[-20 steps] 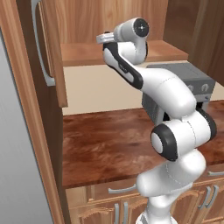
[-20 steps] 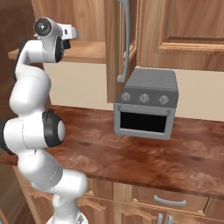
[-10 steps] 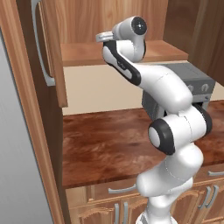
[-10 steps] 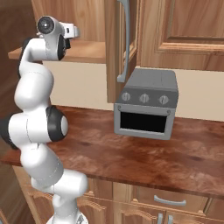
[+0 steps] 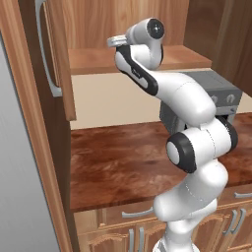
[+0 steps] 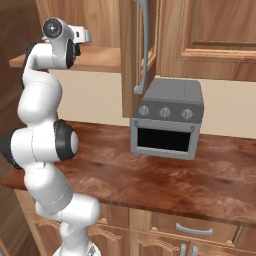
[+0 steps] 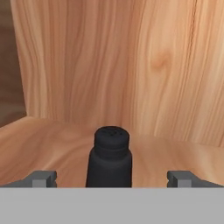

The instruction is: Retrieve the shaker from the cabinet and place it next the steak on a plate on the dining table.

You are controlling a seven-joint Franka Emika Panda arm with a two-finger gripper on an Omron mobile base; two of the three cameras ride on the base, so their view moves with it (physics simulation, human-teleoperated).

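1. Hand view, bottom centre: I see the shaker (image 7: 109, 159), black with a narrower cap, standing upright on the pale plank shelf (image 7: 52, 144) of the cabinet (image 7: 131, 65), whose wood-grain back wall takes up the upper part of the frame.
2. Hand view, bottom corners: my pincer (image 7: 112, 178) stands wide; its two grey fingertips (image 7: 41, 178) sit far left and far right, with the shaker between them and touching neither.
3. Left base view, upper centre: I find the white arm (image 5: 197, 147) rising from the lower right and bending up to shelf level, its wrist at the shelf's front edge.
4. Left base view, left side: the open cabinet door (image 5: 51, 54) with its curved silver handle (image 5: 45, 49) hangs along the left of the frame.
5. Right base view, centre: a grey toaster oven (image 6: 167, 117) rests on the reddish-brown counter (image 6: 165, 175), right of the arm and well apart from it.
6. Right base view, lower edge: lower cupboards (image 6: 195, 232) sit under the counter.
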